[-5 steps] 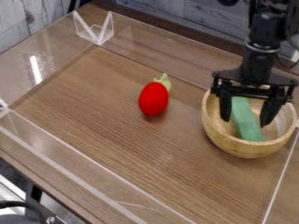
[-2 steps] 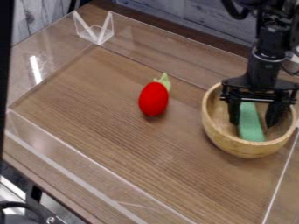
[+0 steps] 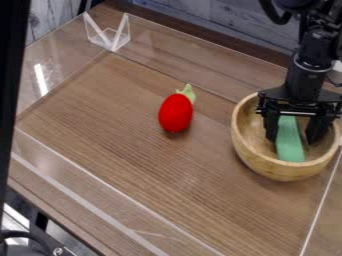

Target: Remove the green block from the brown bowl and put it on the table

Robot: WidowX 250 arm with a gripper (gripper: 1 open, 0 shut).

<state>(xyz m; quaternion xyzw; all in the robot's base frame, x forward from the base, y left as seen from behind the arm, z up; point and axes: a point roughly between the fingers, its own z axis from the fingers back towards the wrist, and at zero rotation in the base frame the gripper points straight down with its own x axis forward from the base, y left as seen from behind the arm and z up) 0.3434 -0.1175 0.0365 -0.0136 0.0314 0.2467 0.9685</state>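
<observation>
Camera view: you have the gripper (image 3: 298, 112) down at the bowl's far part, its dark fingers spread wide, one to either side of the green block (image 3: 290, 140). Whether either finger touches the block, you cannot tell from here; nothing shows you that it is gripped.

The block lies inside the brown bowl (image 3: 246, 150), so by my judgement you have the approach largely behind you, while the closing, the lift, the carry out over the rim and the setting down on the table (image 3: 127, 165) are all left to do.

Look at the block itself: a plain light-green bar, flat-sided and longer than it is wide, running from between the fingers toward the near side of the bowl. Its far end is partly hidden from you by the gripper. The bowl around it is round, light brown and thick-rimmed.

Farther out, you have a red strawberry-like toy (image 3: 175, 113) on the table, well apart from the bowl, its green top pointing away.
</observation>
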